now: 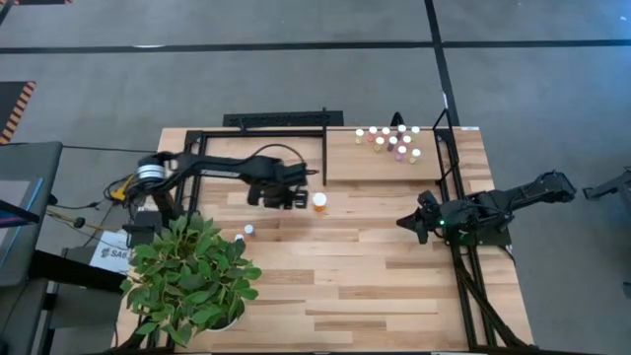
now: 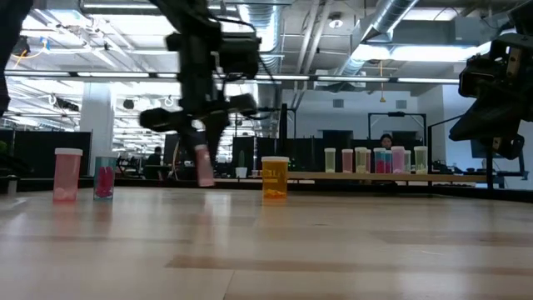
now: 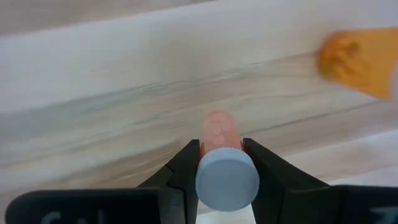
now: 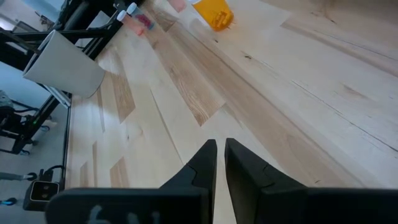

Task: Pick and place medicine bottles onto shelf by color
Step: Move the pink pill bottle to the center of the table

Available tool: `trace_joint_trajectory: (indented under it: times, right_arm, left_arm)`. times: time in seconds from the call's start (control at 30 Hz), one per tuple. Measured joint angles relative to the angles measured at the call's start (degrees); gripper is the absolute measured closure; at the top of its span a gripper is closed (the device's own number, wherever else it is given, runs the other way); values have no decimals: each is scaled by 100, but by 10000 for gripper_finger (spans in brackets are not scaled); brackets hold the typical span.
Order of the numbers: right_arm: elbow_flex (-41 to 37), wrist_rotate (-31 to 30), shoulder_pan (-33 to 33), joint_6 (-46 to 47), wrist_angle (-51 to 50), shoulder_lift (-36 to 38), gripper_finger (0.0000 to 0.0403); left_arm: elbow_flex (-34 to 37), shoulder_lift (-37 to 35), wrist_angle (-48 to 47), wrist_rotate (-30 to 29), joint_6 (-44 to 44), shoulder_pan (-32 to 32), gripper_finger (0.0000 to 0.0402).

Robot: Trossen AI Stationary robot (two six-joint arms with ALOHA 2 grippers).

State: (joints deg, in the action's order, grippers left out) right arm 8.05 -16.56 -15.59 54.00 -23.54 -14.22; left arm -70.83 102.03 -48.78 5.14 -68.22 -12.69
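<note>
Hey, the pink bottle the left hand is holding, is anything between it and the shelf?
Nothing visible blocks it. The left hand holds the pink bottle above the tabletop. The larger orange bottle stands just beside the hand, slightly off the direct line to the shelf, where the other vials are grouped.

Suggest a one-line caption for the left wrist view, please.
Left gripper shut on a white-capped pink vial above the plank tabletop.

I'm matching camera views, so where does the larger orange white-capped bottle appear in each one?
High view: the larger orange white-capped bottle stands mid-table.
Low view: centre, upright.
Left wrist view: blurred orange at one corner.
Right wrist view: at the far edge.
Shared landmark: the striped-plank tabletop.
</note>
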Motion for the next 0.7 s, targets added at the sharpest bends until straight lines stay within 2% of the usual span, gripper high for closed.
trace_joint_trajectory:
  times: [0.23,0.4,0.7]
  right_arm:
    - [0,0,0,0,1,0,347]
    - [-2,0,0,0,-1,0,347]
    - [0,-1,0,0,0,0,347]
  left_arm:
    - [-1376,1044,-894,55,592,41,318]
    - [-2071,1574,-1256,92,907,73,306]
    - [-2251,1722,-1170,20,924,282,303]
